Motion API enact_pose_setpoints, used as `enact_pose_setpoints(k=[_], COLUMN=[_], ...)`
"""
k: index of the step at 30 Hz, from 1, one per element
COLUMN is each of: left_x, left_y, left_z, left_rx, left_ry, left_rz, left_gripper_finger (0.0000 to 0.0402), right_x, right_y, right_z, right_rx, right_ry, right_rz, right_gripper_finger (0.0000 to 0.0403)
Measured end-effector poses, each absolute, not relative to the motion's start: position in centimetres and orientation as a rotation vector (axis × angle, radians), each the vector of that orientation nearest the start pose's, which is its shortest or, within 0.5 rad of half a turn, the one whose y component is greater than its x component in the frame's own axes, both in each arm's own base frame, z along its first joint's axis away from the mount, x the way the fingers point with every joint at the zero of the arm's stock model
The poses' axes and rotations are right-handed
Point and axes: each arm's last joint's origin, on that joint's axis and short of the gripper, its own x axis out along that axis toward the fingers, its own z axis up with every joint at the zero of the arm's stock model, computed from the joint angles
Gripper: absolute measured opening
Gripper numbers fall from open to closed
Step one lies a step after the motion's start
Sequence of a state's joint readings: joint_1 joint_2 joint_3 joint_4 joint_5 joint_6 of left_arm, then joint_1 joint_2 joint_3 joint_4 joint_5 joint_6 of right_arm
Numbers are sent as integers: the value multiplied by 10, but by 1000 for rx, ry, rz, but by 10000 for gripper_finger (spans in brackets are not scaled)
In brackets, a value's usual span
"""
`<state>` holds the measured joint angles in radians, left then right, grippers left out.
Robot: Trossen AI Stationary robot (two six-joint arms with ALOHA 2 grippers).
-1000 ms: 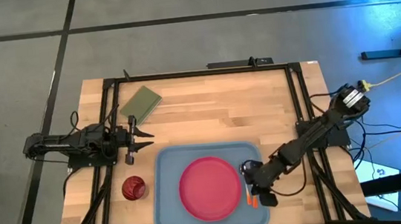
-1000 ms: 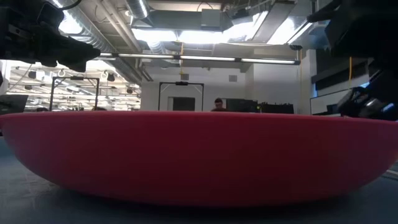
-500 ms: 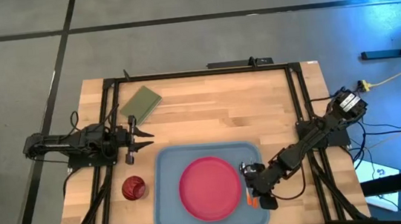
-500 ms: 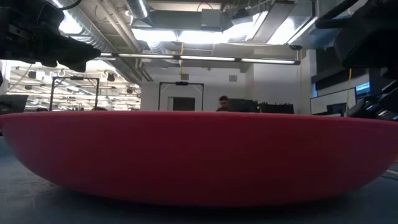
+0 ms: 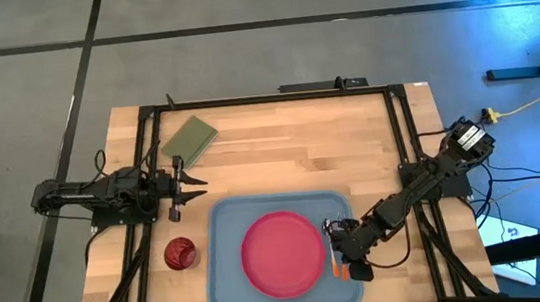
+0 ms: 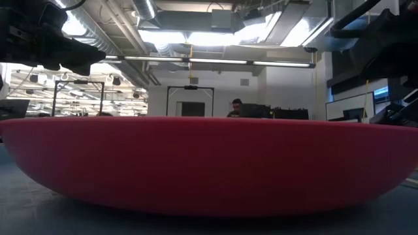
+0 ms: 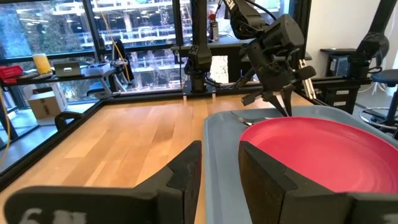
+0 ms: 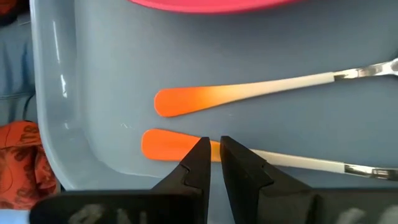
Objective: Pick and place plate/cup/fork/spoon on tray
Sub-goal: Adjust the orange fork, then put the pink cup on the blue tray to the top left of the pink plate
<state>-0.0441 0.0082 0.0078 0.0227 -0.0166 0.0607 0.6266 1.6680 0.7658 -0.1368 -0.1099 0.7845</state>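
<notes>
You are working in a robotics lab: exposed ceiling ducts (image 6: 163, 46), strip lights (image 6: 215, 36), glass partitions (image 7: 134, 50), wooden workbench (image 5: 290, 149), concrete floor (image 5: 24, 106).

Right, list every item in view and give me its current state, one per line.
plate: flat on the tray.
tray: on the table, holding plate and two utensils.
cup: on the table, beside the tray.
two orange-handled utensils: lying side by side on the tray.
right end effector: nearly shut, over one handle.
left end effector: open, empty.
green pad: on the table.
</notes>
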Motion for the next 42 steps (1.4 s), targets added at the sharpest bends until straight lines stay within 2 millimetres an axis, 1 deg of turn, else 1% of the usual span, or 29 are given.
enact_pose_setpoints(k=[13, 15, 17, 19, 22, 25, 28, 30, 31, 34, 36, 39, 42], left_x=[98, 98, 98, 98, 98, 98, 98, 98, 98, 98, 98, 98, 98], left_y=[-4, -4, -4, -4, -4, -4, -4, -4, -4, -4, -4, -4, -4], left_z=[168, 168, 168, 168, 168, 168, 168, 168, 168, 168, 168, 168, 168], left_rx=[60, 60, 60, 60, 60, 60, 60, 60, 60, 60, 60, 60, 60], left_ry=[-23, -23, -23, -23, -23, -23, -23, -23, -23, -23, -24, -23, -23], left_rz=[-27, -27, -26, -27, -26, -26, -26, -27, -26, -26, -26, -27, -27], left_gripper_finger=[100, 100, 100, 100, 100, 100, 100, 100, 100, 100, 100, 100, 100], right_x=[243, 244, 243, 238, 225, 211, 194, 181, 174, 156, 147, 138, 132], right_y=[181, 182, 182, 181, 173, 161, 144, 130, 122, 100, 89, 77, 69], right_z=[140, 145, 153, 166, 187, 204, 212, 208, 203, 180, 167, 159, 158], right_rx=[414, 409, 380, 344, 291, 232, 219, 239, 251, 258, 261, 290, 260], right_ry=[1223, 1204, 1149, 1080, 1014, 932, 828, 756, 724, 621, 584, 563, 514], right_rz=[249, 249, 229, 188, 128, 155, 210, 234, 237, 222, 207, 233, 256], right_gripper_finger=[45, 45, 45, 45, 45, 45, 46, 45, 45, 45, 45, 45, 45])
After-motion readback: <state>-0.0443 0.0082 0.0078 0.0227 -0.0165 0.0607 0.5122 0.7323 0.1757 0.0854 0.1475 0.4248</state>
